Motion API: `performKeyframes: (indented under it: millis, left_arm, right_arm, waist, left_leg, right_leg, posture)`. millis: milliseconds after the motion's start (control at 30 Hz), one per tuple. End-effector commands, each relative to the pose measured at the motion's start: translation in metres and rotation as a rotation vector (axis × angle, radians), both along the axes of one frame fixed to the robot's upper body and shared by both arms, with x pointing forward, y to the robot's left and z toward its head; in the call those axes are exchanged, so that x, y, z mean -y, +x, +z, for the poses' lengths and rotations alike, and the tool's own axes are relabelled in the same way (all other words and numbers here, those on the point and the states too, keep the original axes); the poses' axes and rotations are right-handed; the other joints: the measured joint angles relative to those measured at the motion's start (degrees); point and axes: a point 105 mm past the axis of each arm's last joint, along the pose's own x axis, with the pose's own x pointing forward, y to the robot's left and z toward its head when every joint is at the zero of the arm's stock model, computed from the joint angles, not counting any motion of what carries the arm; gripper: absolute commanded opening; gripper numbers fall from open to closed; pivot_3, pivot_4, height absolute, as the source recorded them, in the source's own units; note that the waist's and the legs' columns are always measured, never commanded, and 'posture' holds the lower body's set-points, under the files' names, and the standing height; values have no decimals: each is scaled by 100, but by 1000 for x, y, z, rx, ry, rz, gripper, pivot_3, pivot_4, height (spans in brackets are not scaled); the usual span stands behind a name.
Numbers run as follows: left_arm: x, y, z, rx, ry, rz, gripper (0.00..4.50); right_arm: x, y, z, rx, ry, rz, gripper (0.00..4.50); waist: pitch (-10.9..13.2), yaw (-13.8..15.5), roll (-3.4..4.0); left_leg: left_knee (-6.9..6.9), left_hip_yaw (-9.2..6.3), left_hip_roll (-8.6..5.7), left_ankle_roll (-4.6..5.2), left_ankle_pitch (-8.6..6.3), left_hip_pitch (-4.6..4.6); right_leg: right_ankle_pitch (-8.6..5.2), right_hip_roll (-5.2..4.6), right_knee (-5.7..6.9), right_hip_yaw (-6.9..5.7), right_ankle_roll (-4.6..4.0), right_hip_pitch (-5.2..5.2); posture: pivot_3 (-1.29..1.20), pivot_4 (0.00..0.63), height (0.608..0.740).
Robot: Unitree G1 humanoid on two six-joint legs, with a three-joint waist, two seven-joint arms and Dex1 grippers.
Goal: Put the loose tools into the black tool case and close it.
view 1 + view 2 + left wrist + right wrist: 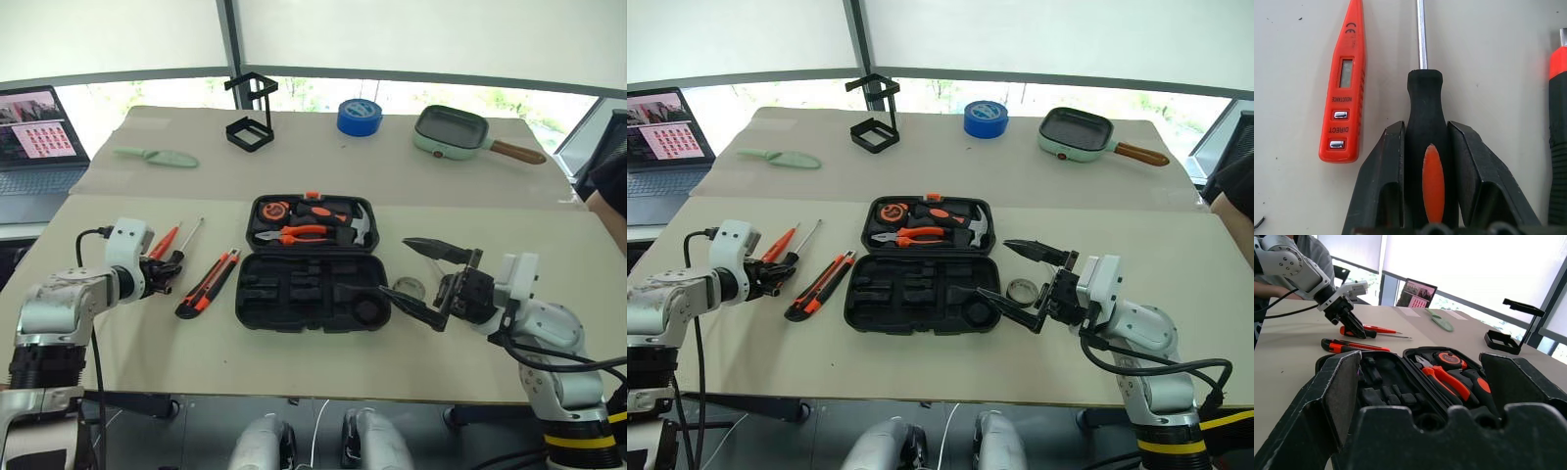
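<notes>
The step in hand is judged to be the pickup of the first loose tool. In the left wrist view, the left gripper [1426, 161] is seen closed to a narrow gap about the black rubber-handled screwdriver with an orange inlay and bare steel shaft [1425, 132]; both black fingers [1382, 176] are pressed against the sides of the handle. The screwdriver appears to rest on the beige tabletop [127, 362], so a lift is not yet shown.

Just beside the held handle, the flat orange plastic tester screwdriver with a small display window [1344, 93] is seen, apart from the fingers. A third black-and-orange handle [1558, 122] is cut by the right edge of that view. In the left eye view, the black-and-orange utility knife [208, 283] lies at centre left, between the left gripper and the case.

The rectangular black plastic hinged tool case [312, 262] lies open at the centre of the frame, well to the right of the held screwdriver. Its upper half is filled with tools; the lower half shows empty moulded slots.

The right gripper [423, 284] is held fully spread and empty at lower right, beside the case edge. The small grey tape roll [1023, 290] lies between its fingers.

The next move calls for a lift and a carry rightward over the knife to an empty slot.
</notes>
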Motion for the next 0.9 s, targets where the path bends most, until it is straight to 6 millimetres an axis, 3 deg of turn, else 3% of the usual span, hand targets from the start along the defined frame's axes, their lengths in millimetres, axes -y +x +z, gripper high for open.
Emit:
performKeyframes:
  millis: [33,133,233,367,467,600,767,900]
  left_arm:
    - [8,-1,34,234,-91,-104,866]
    - [8,-7,51,375,-49,-198,866]
    - [21,-12,73,506,-20,-351,866]
    - [68,-21,90,548,81,-725,866]
    - [113,-25,84,481,183,-1031,866]
    - [153,-7,67,428,349,-1207,866]
    - [175,3,48,369,435,-1291,866]
    - [178,16,36,334,491,-1248,866]
  right_arm:
    - [10,-1,14,45,5,-46,4500]
    - [19,-2,24,61,19,-75,4500]
    - [20,-10,25,7,-9,-27,4500]
    - [16,-14,32,21,-55,19,4500]
    - [17,-10,29,20,-98,27,4500]
    - [19,-3,26,31,-118,12,4500]
    - [21,-3,22,26,-126,-3,4500]
    - [28,-6,14,-5,-145,-34,4500]
  waist:
    - [1,-1,-2]
    - [4,0,-6]
    - [3,10,-7]
    - [4,28,-7]
    - [4,39,-8]
    - [4,98,-8]
    - [4,-5,-9]
    - [5,3,-11]
  left_leg:
    - [0,-1,0,0,0,-1]
    - [4,-4,2,-1,0,-10]
    - [4,-5,1,-1,0,-16]
    - [7,-5,0,2,-2,-18]
    - [15,-1,-4,8,-5,-24]
    - [36,6,-8,17,-7,-25]
    - [43,12,2,29,-6,-25]
    - [47,10,4,30,-5,-29]
  right_leg:
    - [2,-6,0,1,-4,-1]
    - [12,-25,0,-1,-22,-8]
    - [16,-35,0,-3,-30,-15]
    - [16,-38,-2,-11,-29,-11]
    - [8,-11,-1,-17,-15,-11]
    - [1,7,-1,-29,5,-1]
    - [6,37,-3,-13,-4,-5]
    - [8,39,-2,-14,-8,-9]
  posture:
    - [0,150,740]
    - [0,150,740]
    - [0,150,740]
    - [0,150,740]
    - [0,150,740]
    - [0,150,740]
    - [0,150,740]
    - [0,150,740]
